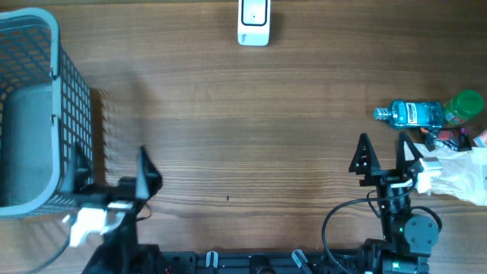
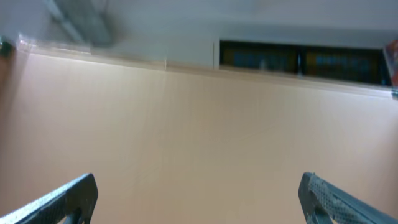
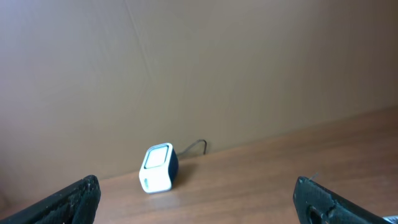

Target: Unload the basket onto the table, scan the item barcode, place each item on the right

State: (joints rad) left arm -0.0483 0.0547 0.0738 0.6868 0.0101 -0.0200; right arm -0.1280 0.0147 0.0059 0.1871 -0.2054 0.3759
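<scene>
While the overhead camera takes in the whole wooden surface [image 1: 243, 129], brown with a fine straight grain, the right wrist camera only catches a slice of it. The biggest thing on it is a grey plastic basket [image 1: 30, 114] with grid walls and rounded corners, sat at the left edge. Only the overhead view shows it.

Next down in size is a crinkly white plastic bag [image 1: 468, 179] at the right edge. Just beyond the bag is a small heap of goods. A clear blue mouthwash bottle [image 1: 411, 114] lies on its side there with its cap pointing left, touching or nearly touching a round green cap [image 1: 464, 105]. Neither wrist camera sees that heap.

The white scanner [image 1: 253, 23] is a small rounded block at the middle of the far edge, well apart from the bottle. The right wrist view shows what the overhead doesn't: its dark back, a thin cable [image 3: 196, 146] curling off behind it and a plain tan wall.

The left wrist view is blurry. It shows a bare tan wall and a dark strip along a pale far wall.

The right end effector [image 1: 383, 141] has its dark, pointed fingers spread wide with nothing between them, just left of the bag and near the bottle. The left end effector [image 2: 199, 180] is also spread wide and holding nothing, close to the basket.
</scene>
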